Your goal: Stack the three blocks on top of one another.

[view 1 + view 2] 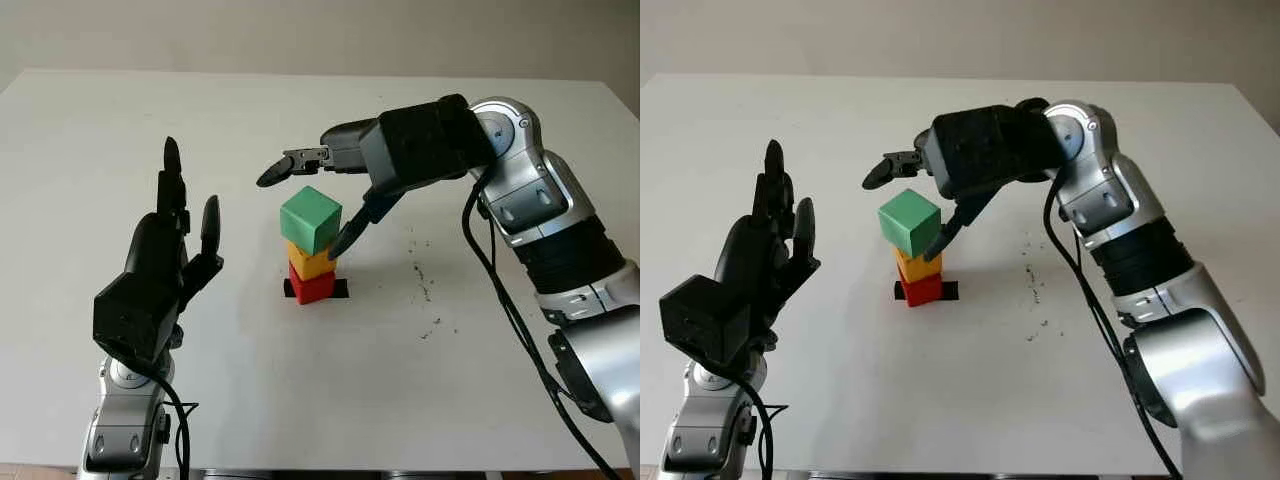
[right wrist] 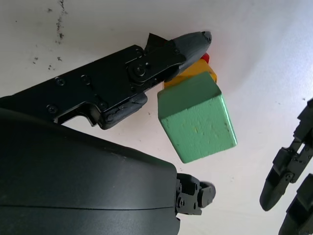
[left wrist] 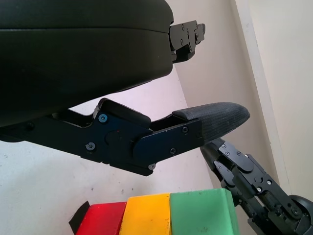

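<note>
table (image 1: 90, 130): white, dark specks R of the stack
right hand (image 1: 322, 205): above/around stack top, open, holds nothing; one finger (image 1: 345, 238) runs down beside yellow block, others over green
left hand (image 1: 165, 265): raised L of stack, well apart, open, nothing held
green block (image 1: 311, 218): top, turned askew
yellow block (image 1: 311, 262): middle
red block (image 1: 311, 286): bottom, on black mark (image 1: 342, 289)

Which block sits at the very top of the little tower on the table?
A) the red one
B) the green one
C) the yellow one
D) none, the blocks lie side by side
B: the green block tops the stack, above the yellow block, which sits on the red block; the right hand is open around the top, the left hand open off to the side.
</note>
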`<move>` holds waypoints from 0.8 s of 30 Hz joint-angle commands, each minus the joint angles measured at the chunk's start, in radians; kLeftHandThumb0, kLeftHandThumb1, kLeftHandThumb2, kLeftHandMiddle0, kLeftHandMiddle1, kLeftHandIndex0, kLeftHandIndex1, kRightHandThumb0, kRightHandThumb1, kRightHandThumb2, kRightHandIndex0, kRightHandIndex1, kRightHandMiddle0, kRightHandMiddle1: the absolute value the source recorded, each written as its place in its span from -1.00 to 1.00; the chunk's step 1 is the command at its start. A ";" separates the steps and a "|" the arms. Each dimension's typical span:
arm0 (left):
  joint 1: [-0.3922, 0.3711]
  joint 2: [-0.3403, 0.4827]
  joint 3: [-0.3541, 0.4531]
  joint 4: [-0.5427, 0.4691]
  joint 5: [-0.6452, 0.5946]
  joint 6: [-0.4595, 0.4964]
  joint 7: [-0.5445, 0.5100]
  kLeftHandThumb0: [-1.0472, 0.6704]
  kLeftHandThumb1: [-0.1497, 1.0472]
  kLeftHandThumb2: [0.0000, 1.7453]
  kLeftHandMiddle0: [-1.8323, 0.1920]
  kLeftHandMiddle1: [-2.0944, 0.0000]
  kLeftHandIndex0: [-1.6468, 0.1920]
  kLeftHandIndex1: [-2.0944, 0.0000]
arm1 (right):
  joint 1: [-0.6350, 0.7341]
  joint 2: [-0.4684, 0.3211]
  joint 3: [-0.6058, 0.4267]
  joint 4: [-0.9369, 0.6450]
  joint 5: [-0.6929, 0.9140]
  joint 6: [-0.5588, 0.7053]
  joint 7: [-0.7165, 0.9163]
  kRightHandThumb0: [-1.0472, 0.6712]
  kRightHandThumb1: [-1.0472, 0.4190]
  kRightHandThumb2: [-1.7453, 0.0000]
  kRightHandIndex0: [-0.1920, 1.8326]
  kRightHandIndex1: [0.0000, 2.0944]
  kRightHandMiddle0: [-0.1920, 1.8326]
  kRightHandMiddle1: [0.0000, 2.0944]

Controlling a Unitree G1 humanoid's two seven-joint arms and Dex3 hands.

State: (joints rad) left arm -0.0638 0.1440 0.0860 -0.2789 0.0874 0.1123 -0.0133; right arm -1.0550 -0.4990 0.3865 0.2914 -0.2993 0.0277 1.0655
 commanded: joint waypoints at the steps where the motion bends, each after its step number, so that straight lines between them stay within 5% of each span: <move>1: 0.003 -0.003 0.004 -0.001 -0.004 -0.013 0.005 -0.63 1.00 -0.18 1.00 1.00 1.00 1.00 | -0.008 -0.013 -0.012 0.012 0.020 -0.022 0.011 -0.76 -0.77 0.94 -1.00 -1.00 -1.00 -0.99; 9: 0.002 -0.004 0.010 0.006 -0.013 -0.017 0.010 -0.64 1.00 -0.19 1.00 1.00 1.00 1.00 | -0.010 -0.070 -0.134 -0.063 0.128 0.031 0.026 -0.89 -0.90 0.90 -1.00 -1.00 -1.00 -1.00; 11: 0.003 -0.005 0.010 0.004 -0.010 -0.012 0.013 -0.64 1.00 -0.20 1.00 1.00 1.00 1.00 | 0.028 -0.075 -0.206 -0.090 0.176 0.069 -0.029 -0.88 -0.96 0.89 -1.00 -1.00 -1.00 -1.00; 18: 0.003 -0.003 0.013 0.010 -0.013 -0.020 0.017 -0.64 1.00 -0.19 1.00 1.00 1.00 1.00 | 0.251 -0.025 -0.435 -0.042 0.304 -0.011 -0.345 -0.75 -1.00 0.41 -1.00 -1.00 -1.00 -1.00; 24: 0.003 0.000 0.026 0.026 -0.032 -0.035 0.012 -0.65 1.00 -0.20 1.00 0.98 1.00 1.00 | 0.430 0.067 -0.510 -0.052 0.372 0.077 -0.550 -0.66 -1.00 0.35 -1.00 -1.00 -1.00 -1.00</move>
State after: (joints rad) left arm -0.0633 0.1432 0.1032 -0.2556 0.0612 0.0899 0.0005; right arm -0.6492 -0.4513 -0.1127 0.2646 0.0550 0.0911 0.5362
